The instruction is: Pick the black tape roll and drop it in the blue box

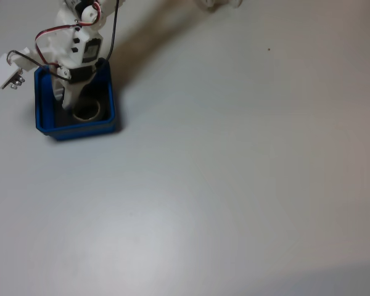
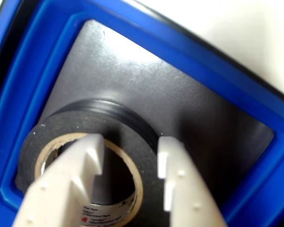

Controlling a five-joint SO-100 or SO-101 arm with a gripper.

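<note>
The black tape roll, with its pale beige core, lies flat on the dark floor of the blue box. In the wrist view my gripper straddles the roll's right wall. One white finger sits inside the core and the other stands outside the ring, with a visible gap, so the jaws are open. In the fixed view the box sits at the upper left of the table. The roll shows as a beige ring inside it, and my gripper reaches down into the box right beside it.
The white arm with red and black cables stands over the box's far side in the fixed view. A small white part hangs out left of the box. The pale table stretches wide to the right and front.
</note>
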